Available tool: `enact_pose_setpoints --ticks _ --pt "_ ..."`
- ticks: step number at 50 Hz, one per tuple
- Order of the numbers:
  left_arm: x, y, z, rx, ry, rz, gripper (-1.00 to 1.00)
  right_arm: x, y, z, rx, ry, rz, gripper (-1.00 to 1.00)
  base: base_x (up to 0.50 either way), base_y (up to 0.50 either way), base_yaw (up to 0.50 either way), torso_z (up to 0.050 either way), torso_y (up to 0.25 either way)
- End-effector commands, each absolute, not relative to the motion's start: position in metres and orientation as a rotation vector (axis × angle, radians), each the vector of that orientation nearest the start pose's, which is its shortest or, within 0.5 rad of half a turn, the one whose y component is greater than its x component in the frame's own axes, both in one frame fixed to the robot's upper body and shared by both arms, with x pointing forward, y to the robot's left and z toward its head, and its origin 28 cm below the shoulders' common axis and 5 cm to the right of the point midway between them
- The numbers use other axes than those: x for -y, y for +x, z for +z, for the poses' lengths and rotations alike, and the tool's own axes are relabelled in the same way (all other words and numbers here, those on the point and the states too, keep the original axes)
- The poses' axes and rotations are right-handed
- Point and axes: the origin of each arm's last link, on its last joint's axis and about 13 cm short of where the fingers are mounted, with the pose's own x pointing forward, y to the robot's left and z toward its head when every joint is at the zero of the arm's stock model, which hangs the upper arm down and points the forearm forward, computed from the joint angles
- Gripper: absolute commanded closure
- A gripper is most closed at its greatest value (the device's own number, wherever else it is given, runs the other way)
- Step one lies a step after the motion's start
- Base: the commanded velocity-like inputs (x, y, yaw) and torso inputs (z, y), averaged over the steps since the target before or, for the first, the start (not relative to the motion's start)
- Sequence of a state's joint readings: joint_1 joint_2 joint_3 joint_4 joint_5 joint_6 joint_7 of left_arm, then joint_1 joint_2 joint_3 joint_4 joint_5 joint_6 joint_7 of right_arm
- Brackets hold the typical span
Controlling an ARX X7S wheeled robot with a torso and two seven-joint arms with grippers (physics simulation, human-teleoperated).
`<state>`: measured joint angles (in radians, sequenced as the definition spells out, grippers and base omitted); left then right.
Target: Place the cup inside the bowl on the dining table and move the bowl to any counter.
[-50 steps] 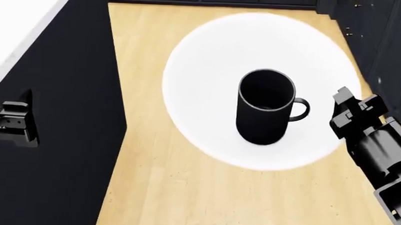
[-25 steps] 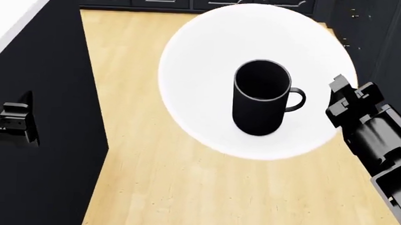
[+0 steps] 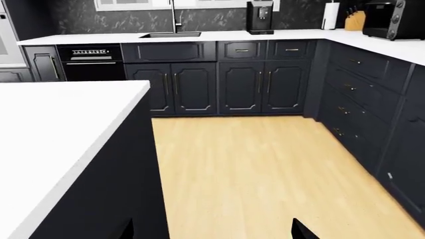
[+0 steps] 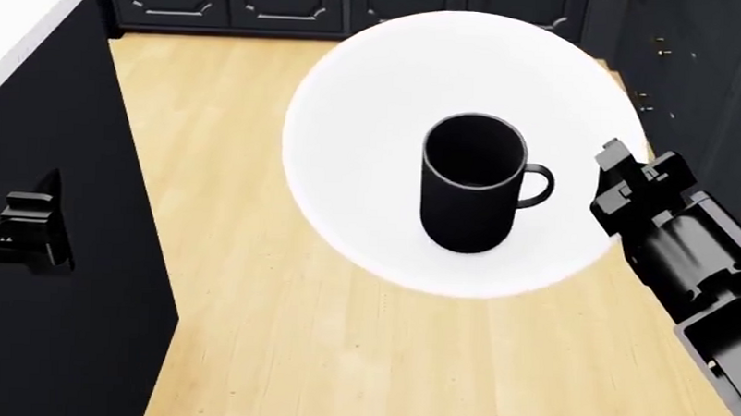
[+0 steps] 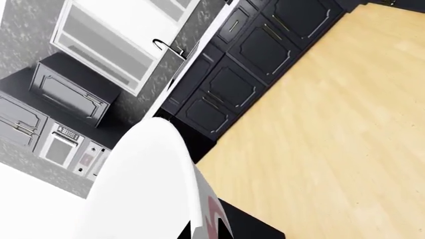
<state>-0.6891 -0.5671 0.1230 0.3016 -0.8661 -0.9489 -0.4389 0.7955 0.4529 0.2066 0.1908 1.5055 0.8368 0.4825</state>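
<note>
Bowl [image 4: 347, 170] rides mid-frame over the floor, cup [image 4: 467, 188] upright inside, right gripper [image 4: 618, 184] clamped on its right rim, it seems. Left gripper [image 4: 25, 233] idles at left edge, grip unreadable. Counter [image 3: 265, 36] lies far ahead, beyond the table [image 3: 47, 124].

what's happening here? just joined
The right gripper holds the white bowl by its rim, in the air above the wooden floor. The black cup stands upright inside the bowl, so that step is done. The left gripper hangs empty beside the dining table. The counter with the sink lies ahead across the kitchen; the bowl is not there yet.
</note>
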Motion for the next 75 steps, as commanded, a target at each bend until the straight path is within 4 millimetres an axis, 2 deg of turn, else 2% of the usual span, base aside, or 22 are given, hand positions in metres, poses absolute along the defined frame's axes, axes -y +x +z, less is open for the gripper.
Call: enact_pose_setpoints --ticks 1,41,67,75 --pt "-0.273 0.28 0.202 -0.106 0.02 0.01 -1.0 0.195 0.313 0.224 -0.156 0.929 0.158 1.0 0.5 -0.01 0.0 0.0 0.0" --pt "-0.272 0.283 0.206 -0.098 0.022 0.005 -1.0 0.195 0.312 0.23 -0.148 0.93 0.157 1.0 0.5 -0.01 0.0 0.0 0.002" --pt "-0.267 0.285 0.202 -0.104 0.016 -0.002 -1.0 0.196 0.312 0.224 -0.151 0.946 0.151 1.0 0.5 -0.01 0.0 0.0 0.002" --pt "-0.268 0.294 0.221 -0.073 0.046 -0.008 -1.0 0.199 0.312 0.24 -0.142 0.926 0.161 1.0 0.5 -0.01 0.0 0.0 0.003"
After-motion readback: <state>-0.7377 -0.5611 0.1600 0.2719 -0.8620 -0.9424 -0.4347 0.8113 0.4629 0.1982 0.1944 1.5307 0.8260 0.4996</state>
